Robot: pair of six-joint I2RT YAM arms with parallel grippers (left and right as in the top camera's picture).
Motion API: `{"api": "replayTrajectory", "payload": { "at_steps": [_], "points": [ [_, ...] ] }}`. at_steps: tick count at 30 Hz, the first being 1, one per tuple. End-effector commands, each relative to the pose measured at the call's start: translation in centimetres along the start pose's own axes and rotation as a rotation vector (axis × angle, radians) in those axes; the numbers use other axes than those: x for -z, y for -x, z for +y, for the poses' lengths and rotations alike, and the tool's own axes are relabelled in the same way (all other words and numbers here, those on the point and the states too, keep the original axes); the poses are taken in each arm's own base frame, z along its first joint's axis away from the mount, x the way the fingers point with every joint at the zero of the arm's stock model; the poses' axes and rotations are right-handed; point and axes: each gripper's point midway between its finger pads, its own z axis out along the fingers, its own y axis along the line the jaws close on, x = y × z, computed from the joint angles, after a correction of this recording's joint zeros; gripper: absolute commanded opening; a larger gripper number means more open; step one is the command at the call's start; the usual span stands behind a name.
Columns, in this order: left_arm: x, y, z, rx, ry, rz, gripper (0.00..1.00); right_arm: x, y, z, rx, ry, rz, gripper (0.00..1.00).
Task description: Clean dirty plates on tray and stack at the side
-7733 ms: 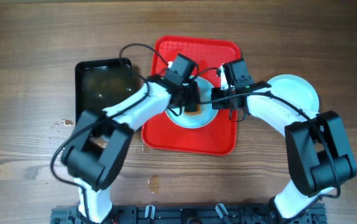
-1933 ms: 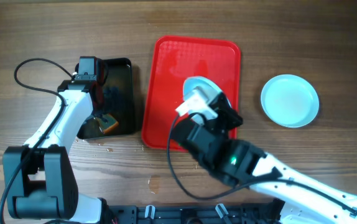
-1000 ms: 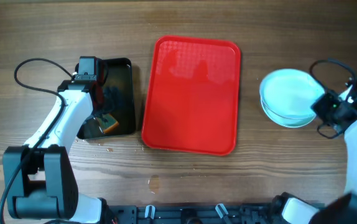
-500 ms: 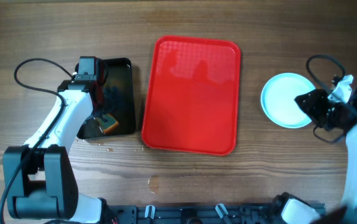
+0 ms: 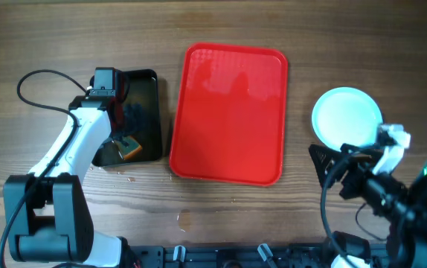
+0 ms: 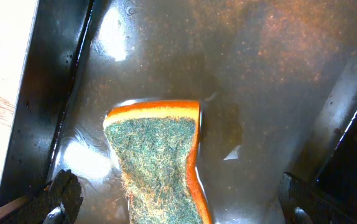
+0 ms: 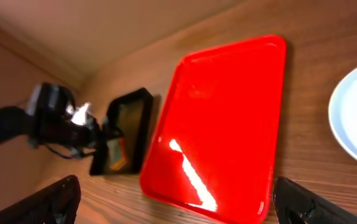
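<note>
The red tray [image 5: 232, 112] lies in the middle of the table with nothing on it; its glossy floor also shows in the middle of the right wrist view [image 7: 222, 118]. The pale blue plates [image 5: 347, 119] sit on the wood to its right, and only the top one shows from above; one rim edge shows [image 7: 356, 118]. My right gripper [image 5: 332, 160] hangs open and empty near the front edge, below the plates [image 7: 180, 202]. My left gripper [image 6: 181, 205] stands open astride a green-and-orange sponge [image 6: 160, 155] without gripping it.
A black tray [image 5: 128, 115] holding brownish water and the sponge [image 5: 129, 149] stands left of the red tray. Water drops and a small stain [image 5: 184, 218] mark the wood in front. The left arm's cable [image 5: 31, 82] loops at the far left.
My right gripper opened, let go of a plate on the stack at the right, and drew back toward the table's front edge. The left arm has moved from the red tray to the black one and opened its gripper.
</note>
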Motion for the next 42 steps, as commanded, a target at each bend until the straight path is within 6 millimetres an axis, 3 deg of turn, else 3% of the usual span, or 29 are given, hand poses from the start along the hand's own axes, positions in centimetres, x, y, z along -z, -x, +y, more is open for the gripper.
{"api": "replayTrajectory", "payload": {
  "at_steps": [1, 5, 12, 18, 23, 27, 31, 33, 37, 42],
  "points": [
    [-0.1, 0.1, 0.1, 0.006, -0.003, 0.001, 1.0, 0.6, -0.2, 0.4, -0.046, -0.005, -0.025, 1.0],
    [-0.1, 0.1, 0.1, 0.006, -0.003, 0.001, 1.0, 0.5, -0.9, 1.8, 0.128, 0.069, 0.007, 1.0],
    [-0.1, 0.1, 0.1, 0.006, -0.003, 0.001, 1.0, 1.4, -2.2, 5.2, 0.731, 0.207, -0.061, 1.0],
    [-0.1, 0.1, 0.1, 0.006, -0.003, 0.001, 1.0, 0.9, -3.3, 3.6, 1.021, 0.14, -0.185, 1.0],
    [-0.1, 0.1, 0.1, 0.006, -0.003, 0.001, 1.0, -1.7, -5.9, 0.8, 1.213, 0.117, -0.248, 1.0],
    [-0.1, 0.1, 0.1, 0.006, -0.003, 0.001, 1.0, -3.4, -7.3, -1.1, 1.186, 0.108, -0.272, 1.0],
    [-0.1, 0.1, 0.1, 0.006, -0.003, 0.001, 1.0, -5.2, -6.9, -4.3, 0.912, 0.019, -0.281, 1.0],
    [-0.1, 0.1, 0.1, 0.006, -0.003, 0.001, 1.0, -5.6, -6.2, -5.4, 0.848, -0.03, -0.31, 1.0],
    [-0.1, 0.1, 0.1, 0.006, -0.003, 0.001, 1.0, -5.2, -2.7, -5.9, 0.932, -0.135, -0.499, 1.0],
    [-0.1, 0.1, 0.1, 0.006, -0.003, 0.001, 1.0, -5.7, -2.0, -8.2, 0.815, -0.216, -0.555, 1.0]
  ]
}}
